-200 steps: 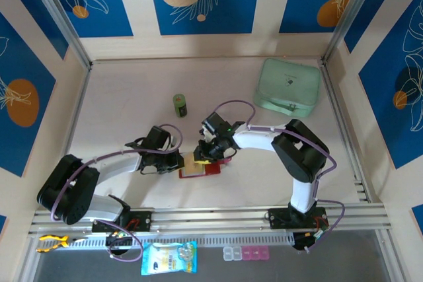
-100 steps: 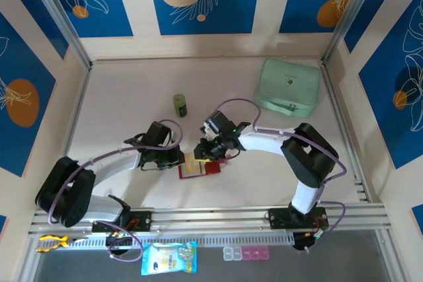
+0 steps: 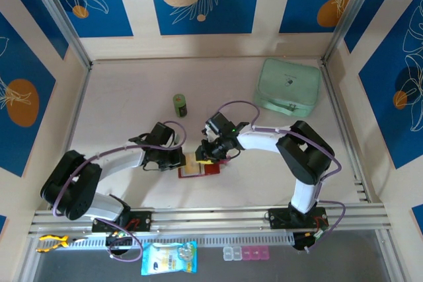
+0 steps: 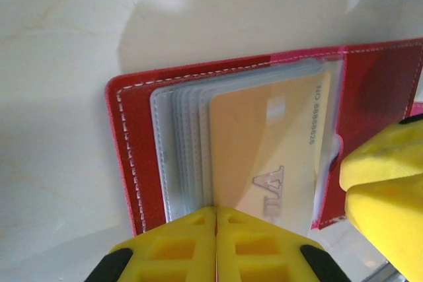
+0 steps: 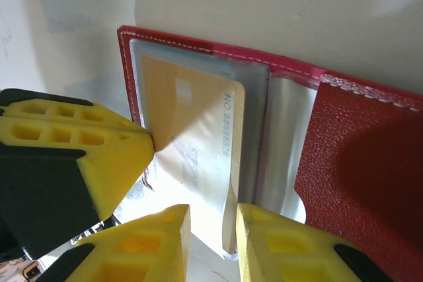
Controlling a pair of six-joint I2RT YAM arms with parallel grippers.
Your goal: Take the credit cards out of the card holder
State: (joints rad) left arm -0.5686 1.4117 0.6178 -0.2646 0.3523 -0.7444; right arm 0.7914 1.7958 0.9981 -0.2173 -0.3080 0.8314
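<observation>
The red card holder [image 3: 210, 169] lies open on the table between both arms. Its clear sleeves [image 4: 182, 150] hold a tan credit card [image 4: 264, 143]. My left gripper [image 3: 183, 160] is shut, and its tips [image 4: 216, 214] press on the near edge of the sleeves beside the card. My right gripper [image 5: 213, 219] stands slightly open. Its fingers [image 5: 277, 236] straddle the credit card's [image 5: 198, 137] lifted long edge, which leans on the right-hand finger. In the left wrist view the right gripper [image 4: 349, 186] sits at the holder's right side.
A small green can [image 3: 180, 105] stands behind the holder. A mint-green pouch [image 3: 288, 84] lies at the back right. Past the front rail are a snack bag [image 3: 169, 257] and a pill box [image 3: 246, 253]. Walls close off three sides.
The left arm has edged right, bringing its shut fingers up to the holder. The right gripper has hardly moved over the card, its gap barely changed.
</observation>
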